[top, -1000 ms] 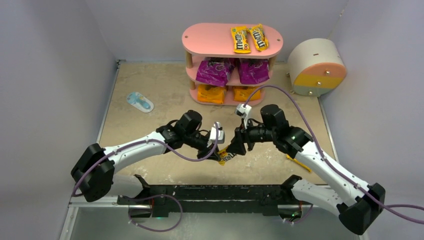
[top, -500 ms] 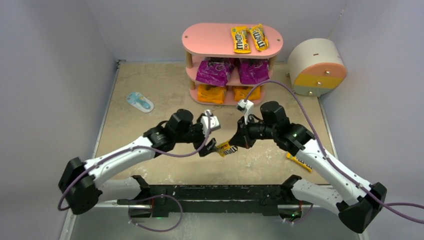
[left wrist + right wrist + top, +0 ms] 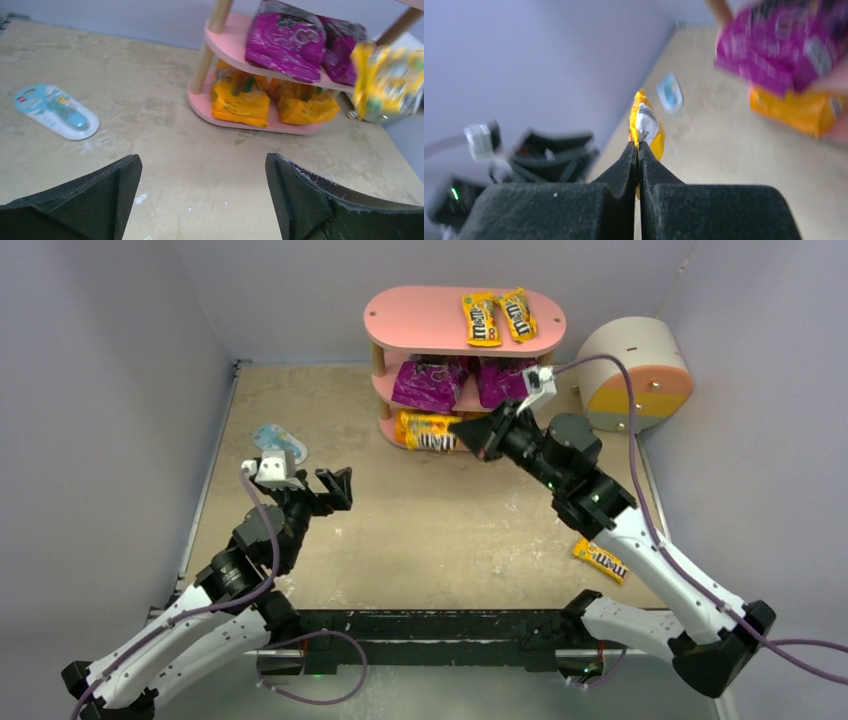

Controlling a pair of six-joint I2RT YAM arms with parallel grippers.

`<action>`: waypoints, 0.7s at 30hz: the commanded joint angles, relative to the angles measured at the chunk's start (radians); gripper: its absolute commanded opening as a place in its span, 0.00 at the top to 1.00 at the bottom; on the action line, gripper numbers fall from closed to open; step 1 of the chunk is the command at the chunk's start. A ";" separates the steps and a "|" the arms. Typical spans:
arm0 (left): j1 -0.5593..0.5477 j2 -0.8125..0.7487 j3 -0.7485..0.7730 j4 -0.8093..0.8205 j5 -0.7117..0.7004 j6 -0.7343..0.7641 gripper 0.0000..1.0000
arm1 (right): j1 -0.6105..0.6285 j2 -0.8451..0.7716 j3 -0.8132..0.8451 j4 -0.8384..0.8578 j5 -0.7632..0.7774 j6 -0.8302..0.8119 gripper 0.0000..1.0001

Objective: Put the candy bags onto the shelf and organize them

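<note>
Right gripper (image 3: 472,430) is pinching a yellow M&M's packet (image 3: 428,433) by one end. Its jaws are closed tight on it, holding it in the air in front of the shelf (image 3: 420,325) lower tiers, near the table (image 3: 440,530) far edge. Left gripper (image 3: 335,488) is hovering over the table's left half, jaws spread wide, gripping nothing. Second packet (image 3: 600,560) is lying by the right edge.
</note>
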 commanded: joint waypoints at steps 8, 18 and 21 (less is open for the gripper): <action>0.000 0.039 -0.001 -0.080 -0.210 -0.131 0.00 | 0.005 0.365 0.393 0.544 0.775 0.057 1.00; 0.000 0.044 0.001 -0.091 -0.216 -0.135 0.00 | 0.005 0.630 0.640 0.516 0.956 0.023 1.00; 0.000 0.036 -0.004 -0.087 -0.213 -0.135 0.00 | 0.005 0.661 0.664 0.500 0.964 0.030 1.00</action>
